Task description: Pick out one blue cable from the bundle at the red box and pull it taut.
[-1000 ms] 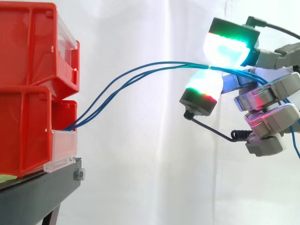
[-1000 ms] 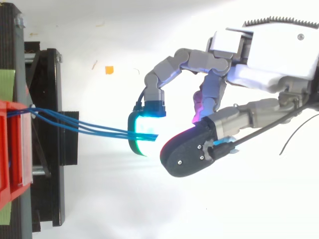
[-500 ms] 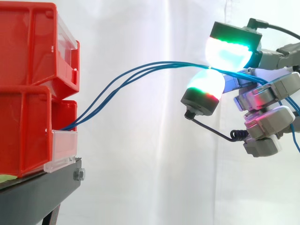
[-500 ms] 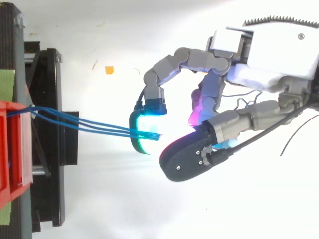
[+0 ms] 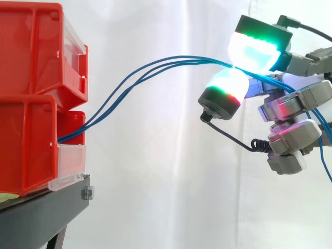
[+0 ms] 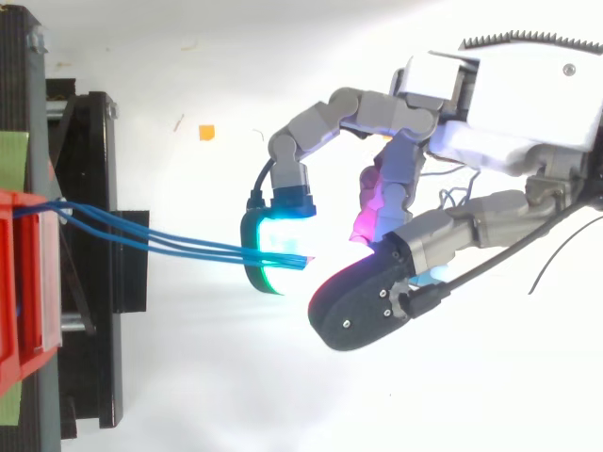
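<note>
A white curtain (image 5: 155, 181) backs the scene in the side view. Two stacked red bins (image 5: 28, 104) fill the left edge there, sitting on a black stand (image 5: 41, 215) in the lower left corner. The hand (image 6: 509, 104) reaches in from the right of both frames, its other fingers curled below and behind the pinch. Two glowing fingertips (image 5: 254, 49) meet at the upper right of the side view, one above and one below, and they pinch the blue cables (image 5: 155, 70) between them. Three strands leave the lower bin above its clear front plate (image 5: 70, 161), rise in a loose arc toward the upper middle and run together into the pinch, still bowed rather than straight. Past the pads, blue strands trail down along the right edge. In the top view a small orange scrap (image 6: 205, 133) lies on the white surface, upper left of centre.
</note>
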